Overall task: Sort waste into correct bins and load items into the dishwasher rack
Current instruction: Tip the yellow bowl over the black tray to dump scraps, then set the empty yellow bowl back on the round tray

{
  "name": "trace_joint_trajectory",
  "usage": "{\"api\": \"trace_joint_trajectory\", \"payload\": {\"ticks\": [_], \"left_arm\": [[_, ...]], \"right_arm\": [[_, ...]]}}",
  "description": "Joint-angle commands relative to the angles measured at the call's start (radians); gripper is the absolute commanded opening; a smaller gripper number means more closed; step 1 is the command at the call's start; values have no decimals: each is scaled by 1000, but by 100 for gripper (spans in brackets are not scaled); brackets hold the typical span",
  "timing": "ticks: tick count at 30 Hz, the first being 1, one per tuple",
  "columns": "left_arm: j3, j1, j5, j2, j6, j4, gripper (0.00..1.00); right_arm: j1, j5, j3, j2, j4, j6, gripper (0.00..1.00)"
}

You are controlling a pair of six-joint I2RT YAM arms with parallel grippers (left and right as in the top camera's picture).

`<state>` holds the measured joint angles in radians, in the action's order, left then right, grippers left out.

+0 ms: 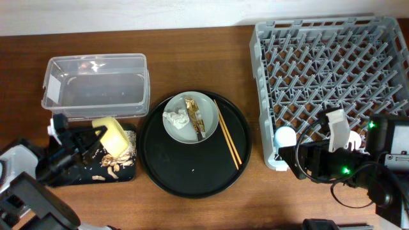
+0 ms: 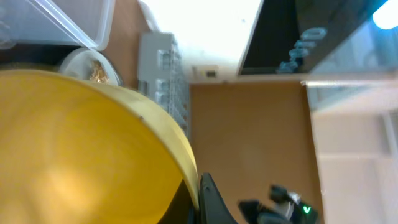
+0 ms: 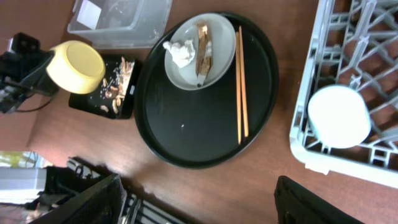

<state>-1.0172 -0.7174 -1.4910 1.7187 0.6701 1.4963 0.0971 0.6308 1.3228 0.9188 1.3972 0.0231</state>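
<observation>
Bowl (image 1: 110, 134) is tilted over black tray (image 1: 126, 171) by the table's near-left corner, left gripper (image 1: 86, 140) clamped on its rim; probably light, stiff, slick, so a rim pinch suits. Right gripper (image 3: 199, 205) fingers apart near rack (image 1: 332, 83)

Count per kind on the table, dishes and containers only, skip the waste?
Plate: 1
Yellow bowl: 1
Cup: 1
Chopsticks: 2
Clear tub: 1
Rectangular black tray: 1
Round black tray: 1
Rack: 1
Total: 9
</observation>
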Motion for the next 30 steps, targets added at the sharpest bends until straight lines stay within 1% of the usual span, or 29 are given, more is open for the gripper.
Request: {"api": "trace_joint_trajectory", "payload": {"ticks": [1,3,4,5,6,7,8,9,12,13,14,15,16,17,18,20,22,24,26,28,29,30], "left_arm": [[-40,-9,114,-47,171,50,0],[-82,37,216,-85,169,132,0],[-89,56,227,-106,159,138,0],[-96,100,251,-150,101,119,0],[-97,166,295,-201,-32,45,0],[-97,245,381,-243,-206,-55,0],[-97,311,472,-270,-343,-122,0],[-97,446,647,-310,-518,-211,0],[-96,793,940,-327,-803,-352,0],[-90,921,1125,-326,-932,-402,0],[-76,1043,1259,-326,-1020,-433,0],[-64,1109,1325,-323,-1066,-454,0],[-43,1205,1411,-316,-1132,-491,0],[-2,1390,1565,-269,-1225,-587,0],[-1,1427,1596,-245,-1242,-606,0],[-1,1461,1601,-212,-1243,-632,0],[-2,1468,1552,-206,-1250,-648,0],[5,1468,1551,-193,-1250,-643,2],[6,1468,1531,-168,-1250,-644,21],[-3,1468,1460,-169,-1250,-635,29],[-43,1460,1473,-177,-1250,-599,39],[-78,1448,1490,-180,-1249,-576,43]], "right_arm": [[-7,9,6,-6,2,-5,78],[-7,9,6,-6,3,-5,78],[-7,9,6,-6,3,-5,79],[-7,9,6,-6,2,-5,78],[-7,9,6,-6,2,-5,78],[-7,9,6,-6,2,-5,79],[-7,9,6,-6,2,-5,79],[-7,9,6,-6,3,-5,79],[-7,9,6,-6,2,-5,79],[-7,9,6,-6,3,-5,79],[-7,9,6,-6,3,-5,79],[-7,9,6,-6,3,-5,79],[-7,9,6,-6,3,-5,79],[-7,9,6,-6,2,-5,79],[-7,9,6,-6,2,-5,79],[-7,9,6,-6,3,-5,79],[-7,9,6,-6,3,-5,79],[-7,9,6,-6,2,-5,79],[-7,9,6,-6,3,-5,79],[-7,9,6,-6,2,-5,79],[-7,8,6,-6,3,-5,79],[-7,8,6,-6,2,-5,79]]}}
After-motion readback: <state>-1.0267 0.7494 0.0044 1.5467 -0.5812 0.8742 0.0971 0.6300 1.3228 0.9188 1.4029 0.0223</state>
